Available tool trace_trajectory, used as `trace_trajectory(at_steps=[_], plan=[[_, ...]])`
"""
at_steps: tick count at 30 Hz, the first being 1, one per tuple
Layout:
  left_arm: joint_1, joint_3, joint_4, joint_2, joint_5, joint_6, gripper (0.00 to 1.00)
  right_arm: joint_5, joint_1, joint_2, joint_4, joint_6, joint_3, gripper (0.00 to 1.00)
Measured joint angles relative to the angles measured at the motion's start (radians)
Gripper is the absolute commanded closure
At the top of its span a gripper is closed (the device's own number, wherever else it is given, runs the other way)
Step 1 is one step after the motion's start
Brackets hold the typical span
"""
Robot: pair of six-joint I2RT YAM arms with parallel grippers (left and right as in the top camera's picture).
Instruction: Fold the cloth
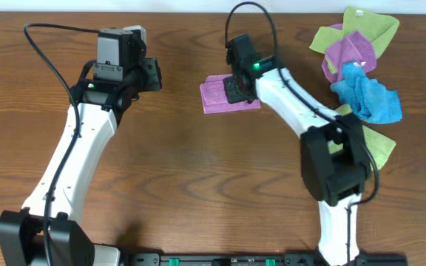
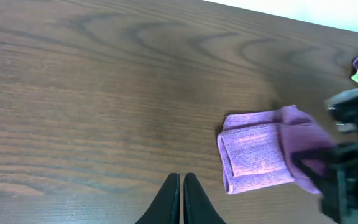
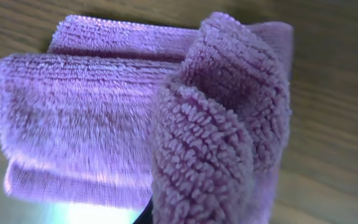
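A purple cloth (image 1: 217, 97) lies folded on the wooden table, left of centre-right; it also shows in the left wrist view (image 2: 257, 152). My right gripper (image 1: 236, 90) sits over its right side and is shut on a raised fold of the purple cloth (image 3: 210, 143), which hides the fingers in the right wrist view. The rest of the cloth (image 3: 73, 106) lies flat in layers beneath. My left gripper (image 1: 155, 74) is shut and empty (image 2: 182, 186), apart from the cloth on its right, over bare table.
A pile of green and purple cloths (image 1: 350, 41) lies at the far right, with a blue cloth (image 1: 368, 97) below it and a green cloth (image 1: 377, 144) partly under the right arm. The right gripper body (image 2: 353, 162) shows in the left wrist view.
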Motion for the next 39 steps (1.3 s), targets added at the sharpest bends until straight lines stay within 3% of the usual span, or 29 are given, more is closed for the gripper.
trace_trajectory(at_steps=[6, 7, 8, 12, 17, 24, 26, 27, 28, 29, 30, 31, 32, 34, 39], plan=[[0.000, 0.000, -0.011, 0.000, 0.002, 0.000, 0.94, 0.008, 0.017, 0.016, 0.061, 0.000, 0.000, 0.99], [0.000, 0.000, -0.011, 0.000, 0.002, 0.000, 0.94, 0.008, 0.024, 0.016, 0.062, 0.000, 0.000, 0.94], [0.000, 0.000, -0.011, 0.000, 0.002, 0.000, 0.94, 0.007, 0.029, 0.016, 0.062, -0.001, 0.000, 0.77], [0.000, 0.000, -0.011, 0.000, 0.002, 0.000, 0.94, -0.027, 0.061, 0.017, 0.091, -0.003, 0.000, 0.58], [0.000, 0.000, -0.012, 0.000, -0.007, 0.000, 0.94, -0.264, 0.112, 0.017, 0.142, -0.012, 0.001, 0.55], [0.000, 0.000, -0.037, 0.000, -0.072, 0.000, 0.93, -0.328, 0.116, 0.017, 0.139, -0.013, 0.004, 0.62], [0.001, -0.003, -0.033, 0.001, -0.082, 0.000, 0.84, -0.332, 0.095, 0.016, 0.133, -0.015, 0.009, 0.70], [0.001, -0.006, -0.032, 0.003, -0.082, 0.000, 0.80, -0.333, 0.081, 0.015, 0.128, -0.015, 0.014, 0.81], [0.001, -0.006, -0.029, 0.012, -0.081, -0.002, 0.79, -0.333, 0.063, 0.013, 0.126, -0.016, 0.021, 0.99], [0.002, -0.007, -0.025, 0.023, -0.076, -0.004, 0.77, -0.334, 0.049, 0.007, 0.124, -0.018, 0.026, 0.99], [0.002, -0.007, -0.017, 0.041, -0.066, -0.006, 0.67, -0.334, 0.036, -0.002, 0.120, -0.013, 0.031, 0.99], [0.003, -0.007, -0.010, 0.068, -0.049, -0.006, 0.43, -0.333, 0.019, -0.016, 0.118, -0.014, 0.034, 0.99], [0.003, -0.007, -0.003, 0.094, -0.031, -0.010, 0.25, -0.333, 0.008, -0.029, 0.115, -0.014, 0.036, 0.99], [0.003, -0.010, 0.017, 0.162, 0.018, -0.020, 0.07, -0.330, -0.023, -0.068, 0.092, -0.014, 0.042, 0.99], [0.003, -0.023, 0.092, 0.291, 0.163, -0.027, 0.04, -0.312, -0.086, -0.098, 0.010, -0.014, 0.060, 0.99]])
